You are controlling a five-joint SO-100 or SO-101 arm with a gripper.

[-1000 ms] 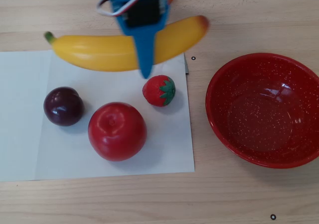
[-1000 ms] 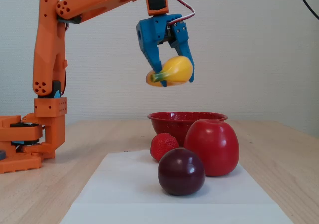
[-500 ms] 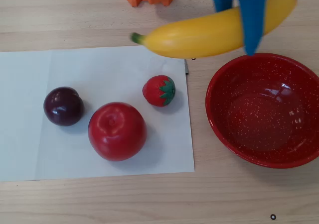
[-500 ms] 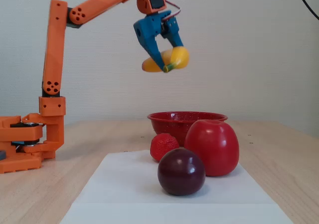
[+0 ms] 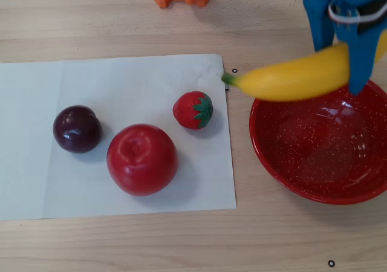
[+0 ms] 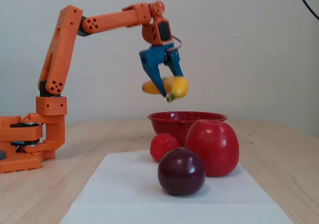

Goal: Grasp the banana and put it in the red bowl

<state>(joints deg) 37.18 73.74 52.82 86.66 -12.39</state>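
The arm (image 6: 67,45) is bright orange printed plastic with small screw holes at its joints, on a blocky orange base (image 6: 27,142). Its gripper (image 6: 168,91) is blue, with a looping white cable beside its black servo.

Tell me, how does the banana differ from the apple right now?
The banana is long, curved and yellow; the apple is round and red. The banana hangs in the air, gripped by the blue claw over the rim of the bowl, while the apple sits on the white paper. In the overhead view the banana reaches farther across than the apple. Both look glossy, like toy fruit.
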